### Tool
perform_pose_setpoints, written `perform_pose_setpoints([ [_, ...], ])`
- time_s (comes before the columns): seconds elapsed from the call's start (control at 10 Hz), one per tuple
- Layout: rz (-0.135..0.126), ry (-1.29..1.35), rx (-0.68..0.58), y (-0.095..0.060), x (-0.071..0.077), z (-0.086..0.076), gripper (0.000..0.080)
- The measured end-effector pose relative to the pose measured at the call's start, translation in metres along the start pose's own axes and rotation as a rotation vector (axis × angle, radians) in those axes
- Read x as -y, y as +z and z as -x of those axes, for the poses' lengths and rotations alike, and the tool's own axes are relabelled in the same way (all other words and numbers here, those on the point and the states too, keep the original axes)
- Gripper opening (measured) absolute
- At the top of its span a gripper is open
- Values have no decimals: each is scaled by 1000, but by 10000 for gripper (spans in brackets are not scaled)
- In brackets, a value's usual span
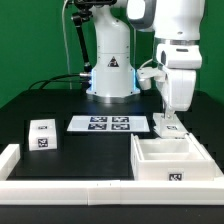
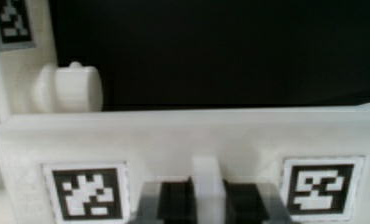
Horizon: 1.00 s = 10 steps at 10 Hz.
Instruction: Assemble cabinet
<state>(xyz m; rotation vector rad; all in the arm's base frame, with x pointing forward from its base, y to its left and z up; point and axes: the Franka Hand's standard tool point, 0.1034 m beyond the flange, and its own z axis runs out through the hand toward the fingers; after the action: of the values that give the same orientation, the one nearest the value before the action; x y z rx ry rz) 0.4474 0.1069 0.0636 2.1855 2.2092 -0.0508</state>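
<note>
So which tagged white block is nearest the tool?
The small block directly beneath the tool, just beyond the cabinet at the exterior view's right; the other block sits alone at that view's left.

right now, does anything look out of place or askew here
Nothing looks spilled, broken or askew. The only stray is a small tagged block alone at the exterior view's left, apart from the cabinet.

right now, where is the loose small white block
The block sits at the exterior view's left on the black table, beside the marker board, well apart from the cabinet at that view's right.
</note>
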Motion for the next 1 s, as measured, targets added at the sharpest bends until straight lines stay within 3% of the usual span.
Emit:
perform_pose_setpoints([
  [1.0, 4, 1, -1, -1, -7, 0, 68],
])
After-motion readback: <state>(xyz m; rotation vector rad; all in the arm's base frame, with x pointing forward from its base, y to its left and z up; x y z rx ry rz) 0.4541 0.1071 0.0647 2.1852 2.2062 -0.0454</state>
